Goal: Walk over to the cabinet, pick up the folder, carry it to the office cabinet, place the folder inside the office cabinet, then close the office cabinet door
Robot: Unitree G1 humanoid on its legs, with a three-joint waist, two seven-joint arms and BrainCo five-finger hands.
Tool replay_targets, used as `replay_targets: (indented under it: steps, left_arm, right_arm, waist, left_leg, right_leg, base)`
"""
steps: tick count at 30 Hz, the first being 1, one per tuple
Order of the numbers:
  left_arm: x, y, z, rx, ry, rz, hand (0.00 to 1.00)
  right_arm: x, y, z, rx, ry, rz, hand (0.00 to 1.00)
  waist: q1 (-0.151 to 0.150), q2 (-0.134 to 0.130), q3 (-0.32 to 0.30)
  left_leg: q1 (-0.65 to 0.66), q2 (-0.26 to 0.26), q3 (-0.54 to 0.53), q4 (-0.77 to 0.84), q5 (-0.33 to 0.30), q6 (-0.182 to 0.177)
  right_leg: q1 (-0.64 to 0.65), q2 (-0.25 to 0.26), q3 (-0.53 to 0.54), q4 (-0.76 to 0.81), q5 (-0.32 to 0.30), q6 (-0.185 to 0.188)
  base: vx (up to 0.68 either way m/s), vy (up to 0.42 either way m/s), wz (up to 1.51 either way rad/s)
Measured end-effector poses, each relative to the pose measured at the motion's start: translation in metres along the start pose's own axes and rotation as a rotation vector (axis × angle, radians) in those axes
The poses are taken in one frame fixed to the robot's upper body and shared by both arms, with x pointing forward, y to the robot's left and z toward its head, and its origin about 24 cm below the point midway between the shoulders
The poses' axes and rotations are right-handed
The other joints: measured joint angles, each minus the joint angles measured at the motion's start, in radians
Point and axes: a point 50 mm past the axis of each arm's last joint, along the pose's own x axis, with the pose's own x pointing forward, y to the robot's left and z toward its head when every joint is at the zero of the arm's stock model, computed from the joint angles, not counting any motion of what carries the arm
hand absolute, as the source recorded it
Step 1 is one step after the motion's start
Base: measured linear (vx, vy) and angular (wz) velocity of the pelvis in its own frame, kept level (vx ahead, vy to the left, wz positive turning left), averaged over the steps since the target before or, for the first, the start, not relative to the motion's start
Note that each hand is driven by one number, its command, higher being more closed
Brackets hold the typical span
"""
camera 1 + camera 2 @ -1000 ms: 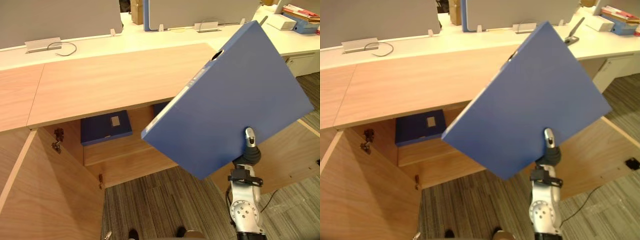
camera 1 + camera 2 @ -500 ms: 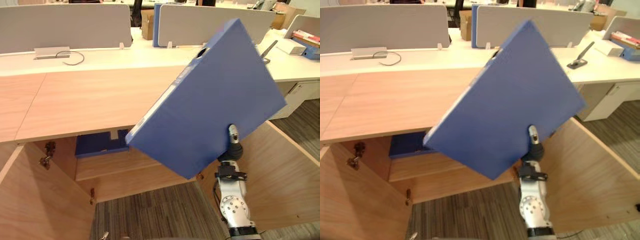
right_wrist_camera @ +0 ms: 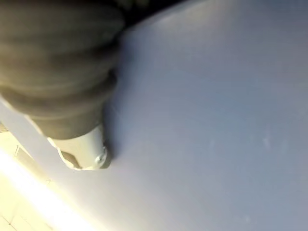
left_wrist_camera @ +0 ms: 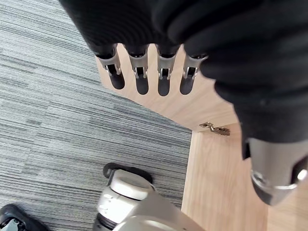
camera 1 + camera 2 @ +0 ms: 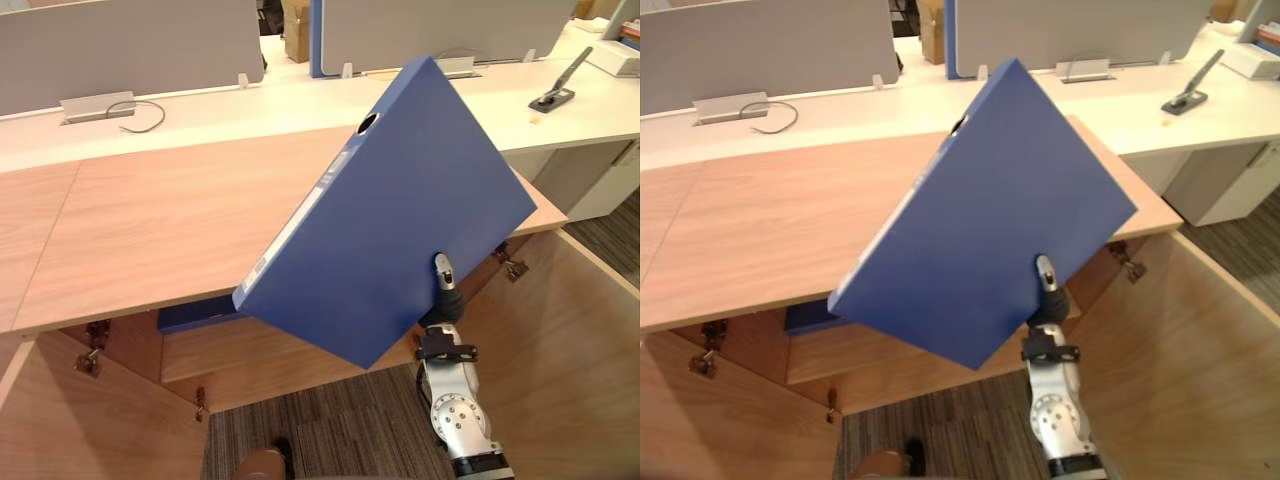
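- Where is your blue folder point(image 5: 390, 215)?
- Your right hand point(image 5: 443, 281) pinches its lower edge, tilted, above the open office cabinet point(image 5: 250, 345).
- And your left hand point(image 4: 142, 79)?
- Fingers straight and loose, over the carpet point(image 4: 48, 96).

The folder point(image 5: 390, 210) is a thick blue binder with a round finger hole and a pale label strip along its spine. It touches no surface. It hangs tilted with one corner high and the spine turned to my left, above the front edge of the office cabinet point(image 5: 150, 220) and its wooden top. My right hand point(image 5: 443, 272) grips it near the low corner, thumb flat on the near cover; the fingers behind it are hidden. Below, the cabinet stands open, left door point(image 5: 60, 430) and right door point(image 5: 580, 330) swung out, a shelf point(image 5: 260, 345) inside.
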Motion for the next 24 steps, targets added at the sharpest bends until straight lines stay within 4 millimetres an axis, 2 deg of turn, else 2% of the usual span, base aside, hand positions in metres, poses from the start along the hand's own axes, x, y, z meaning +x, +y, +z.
replay_targets:
  steps: [2, 5, 11, 12, 13, 15, 16, 17, 18, 19, 21, 22, 24]
  left_arm:
    - [0.0, 0.003, 0.001, -0.013, -0.004, 0.011, 0.0]
    - [0.0, 0.003, 0.001, -0.011, -0.004, 0.01, 0.0]
    - [0.001, -0.003, 0.006, 0.014, -0.016, -0.011, 0.0]
    - [0.001, -0.005, 0.006, 0.016, -0.015, -0.017, 0.0]
    - [0.0, -0.01, 0.002, 0.033, -0.007, -0.031, 0.0]
    - [0.0, -0.01, 0.001, 0.054, -0.002, -0.036, 0.0]
    - [0.001, -0.007, 0.003, 0.065, -0.006, -0.03, 0.0]
    - [0.001, -0.005, 0.004, 0.071, -0.008, -0.025, 0.0]
    - [0.002, -0.001, 0.005, 0.085, -0.007, -0.016, 0.0]
    - [0.003, 0.003, 0.01, 0.097, -0.017, -0.007, 0.0]
    - [0.004, 0.012, 0.015, 0.121, -0.028, 0.014, 0.0]
    - [0.005, 0.018, 0.019, 0.135, -0.035, 0.029, 0.0]
    - [0.005, 0.025, 0.022, 0.143, -0.041, 0.044, 0.0]
  right_arm:
    - [0.0, 0.001, -0.002, 0.002, 0.016, 0.006, 1.0]
    - [-0.004, -0.004, -0.004, -0.002, 0.026, -0.018, 1.0]
    - [-0.014, -0.016, -0.009, -0.013, 0.063, -0.073, 1.0]
    - [-0.016, -0.019, -0.01, -0.021, 0.077, -0.083, 1.0]
    - [-0.016, -0.021, -0.007, -0.047, 0.092, -0.081, 1.0]
    - [-0.016, -0.021, -0.005, -0.082, 0.098, -0.069, 1.0]
    - [-0.016, -0.021, -0.005, -0.09, 0.102, -0.064, 1.0]
    - [-0.016, -0.021, -0.006, -0.086, 0.108, -0.063, 1.0]
    - [-0.016, -0.019, -0.009, -0.083, 0.117, -0.048, 1.0]
    - [-0.015, -0.015, -0.01, -0.084, 0.122, -0.025, 1.0]
    - [-0.014, -0.009, -0.014, -0.078, 0.137, 0.016, 1.0]
    - [-0.013, -0.007, -0.015, -0.074, 0.146, 0.037, 1.0]
    - [-0.013, -0.006, -0.015, -0.076, 0.149, 0.044, 1.0]
  waist:
    - [0.001, 0.001, -0.014]
    - [-0.003, 0.001, -0.016]
    - [-0.011, 0.008, -0.02]
    - [-0.012, 0.018, -0.017]
    - [-0.013, 0.047, -0.019]
    - [-0.026, 0.061, -0.013]
    - [-0.026, 0.072, -0.004]
    - [-0.026, 0.073, -0.003]
    - [-0.025, 0.077, -0.001]
    - [-0.023, 0.088, 0.002]
    - [-0.009, 0.096, 0.007]
    - [0.005, 0.096, 0.009]
    - [0.011, 0.093, 0.013]
  left_leg:
    - [0.05, -0.01, 0.005, -0.142, 0.072, -0.003]
    - [0.105, -0.01, 0.012, -0.278, 0.143, -0.01]
    - [0.113, -0.011, 0.014, -0.289, 0.15, -0.01]
    - [0.114, -0.007, 0.012, -0.289, 0.148, -0.011]
    - [0.114, 0.009, 0.002, -0.289, 0.14, -0.021]
    - [0.122, 0.014, -0.018, -0.284, 0.129, -0.019]
    - [0.136, 0.023, -0.032, -0.276, 0.113, -0.001]
    - [0.131, 0.024, -0.037, -0.254, 0.099, -0.003]
    - [0.106, 0.033, -0.056, -0.173, 0.052, -0.003]
    - [0.061, 0.059, -0.076, -0.067, -0.003, -0.007]
    - [-0.013, 0.109, -0.096, 0.083, -0.075, -0.016]
    - [-0.068, 0.138, -0.111, 0.186, -0.125, -0.028]
    - [-0.15, 0.165, -0.145, 0.341, -0.199, -0.056]
  right_leg:
    - [-0.018, 0.003, 0.003, -0.005, 0.023, 0.012]
    - [-0.023, 0.018, 0.003, -0.022, 0.032, 0.02]
    - [-0.023, 0.02, 0.001, -0.022, 0.032, 0.02]
    - [-0.042, 0.016, 0.002, 0.02, 0.031, 0.021]
    - [-0.108, 0.015, 0.003, 0.146, 0.031, 0.021]
    - [-0.174, -0.005, 0.002, 0.305, 0.032, 0.02]
    - [-0.221, -0.027, 0.003, 0.439, 0.003, -0.034]
    - [-0.234, -0.052, -0.01, 0.476, -0.026, -0.066]
    - [-0.249, -0.119, -0.051, 0.507, -0.065, -0.087]
    - [-0.268, -0.172, -0.075, 0.496, -0.064, -0.089]
    - [-0.304, -0.228, -0.079, 0.435, -0.056, -0.085]
    - [-0.336, -0.253, -0.078, 0.389, -0.035, -0.069]
    - [-0.363, -0.287, -0.076, 0.333, 0.008, -0.042]
  base:
    - [0.08, -0.025, -0.08]
    - [0.05, -0.042, -0.08]
    - [0.0, -0.039, -0.04]
    - [-0.03, 0.023, -0.07]
    - [-0.03, 0.037, -0.04]
    - [-0.02, 0.021, 0.14]
    - [-0.02, -0.006, 0.25]
    - [-0.04, -0.01, 0.31]
    - [-0.1, -0.05, 0.37]
    - [-0.09, -0.051, 0.38]
    - [-0.08, -0.131, 0.2]
    - [-0.07, -0.247, 0.07]
    - [-0.04, -0.268, 0.14]
